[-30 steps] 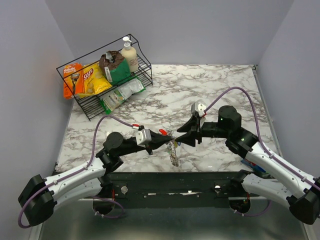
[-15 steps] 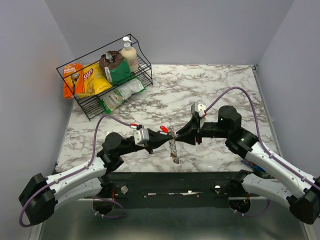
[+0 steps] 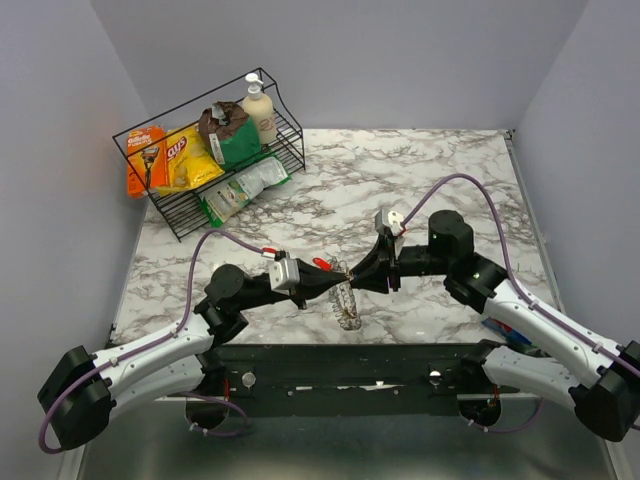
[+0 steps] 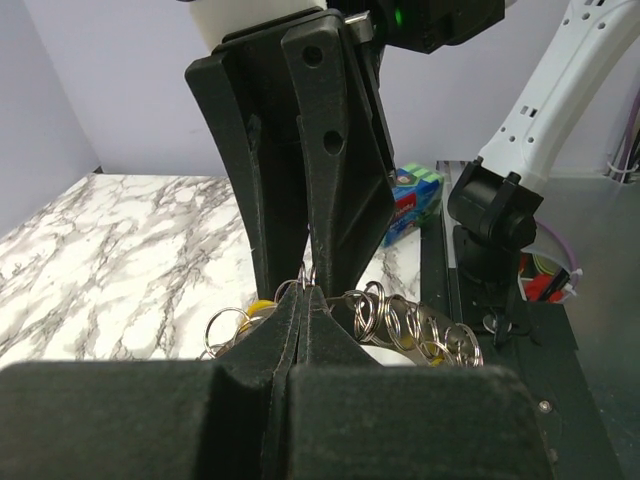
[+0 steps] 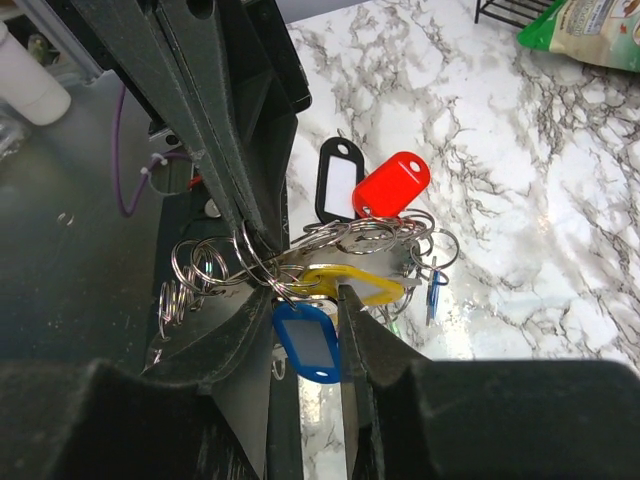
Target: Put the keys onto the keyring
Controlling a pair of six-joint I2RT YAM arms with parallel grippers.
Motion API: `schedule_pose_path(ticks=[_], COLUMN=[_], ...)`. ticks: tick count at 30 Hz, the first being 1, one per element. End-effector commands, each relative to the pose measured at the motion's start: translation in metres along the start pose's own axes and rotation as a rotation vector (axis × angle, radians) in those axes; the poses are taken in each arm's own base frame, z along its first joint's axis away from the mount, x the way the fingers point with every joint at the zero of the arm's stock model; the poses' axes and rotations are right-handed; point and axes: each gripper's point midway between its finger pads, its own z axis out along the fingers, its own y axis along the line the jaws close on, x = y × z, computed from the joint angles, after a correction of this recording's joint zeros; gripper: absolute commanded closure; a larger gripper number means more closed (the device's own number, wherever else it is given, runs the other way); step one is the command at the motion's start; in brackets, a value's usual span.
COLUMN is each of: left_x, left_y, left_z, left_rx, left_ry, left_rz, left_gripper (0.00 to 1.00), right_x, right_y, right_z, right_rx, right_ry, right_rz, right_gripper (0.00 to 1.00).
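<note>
High above the table's near middle, my two grippers meet tip to tip. My left gripper (image 3: 336, 284) (image 4: 303, 292) is shut on the keyring (image 4: 309, 274), a thin silver wire loop. From it hangs a tangled bunch (image 3: 346, 306) of keys and split rings. My right gripper (image 3: 354, 277) (image 5: 310, 300) is shut on a blue plastic key tag. Yellow (image 5: 345, 283), red (image 5: 392, 184) and black (image 5: 340, 187) tags lie behind it. A metal strip strung with several rings (image 4: 420, 325) sticks out to one side.
A black wire basket (image 3: 180, 222) with snack bags and a bottle stands at the back left. A blue-green packet (image 4: 412, 192) lies by the right arm's base, at the table's near right edge. Purple cables loop over both arms.
My right gripper has narrowed onto the blue key tag and shifted very slightly left toward the left gripper. The hanging bunch has swung and bunched up. My left gripper stays shut.
</note>
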Motion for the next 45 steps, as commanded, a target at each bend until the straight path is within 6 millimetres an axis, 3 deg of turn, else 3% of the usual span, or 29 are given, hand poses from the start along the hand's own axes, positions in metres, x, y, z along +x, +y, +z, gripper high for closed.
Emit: schedule_pose_path(ticks=[1,8,12,21,30,40,45], left_x=[-0.049,-0.044,-0.034,-0.003,0.010,0.030,0.040], left_y=[-0.002,-0.002,0.004,0.020,0.027,0.026,0.033], left_z=[0.008,0.008,0.007,0.001,0.002,0.022,0.020], left_rx=[0.033,0.032,0.004,-0.084,-0.116,-0.042,-0.076], left_ry=[-0.134,-0.120,-0.076,0.032,0.065,0.107,0.120], left_rz=[0.079,0.075,0.079,0.074,0.060,0.048,0.061], left_gripper=[1.00,1.00,1.00,1.00,1.00,1.00,1.00], right_x=[0.009,0.008,0.004,0.000,0.000,0.004,0.005], right_y=[0.006,0.011,0.007,-0.005,-0.028,-0.039,-0.041], right_z=[0.004,0.002,-0.004,-0.016,-0.029,-0.037,-0.037], right_rx=[-0.065,-0.094,-0.029,0.118,0.290,0.381,0.392], right_ry=[0.019,0.018,-0.002,-0.037,-0.067,-0.077,-0.074], right_rz=[0.001,-0.011,-0.029,-0.046,-0.056,-0.043,-0.040], right_gripper=[0.85,0.78,0.61,0.36,0.08,0.01,0.00])
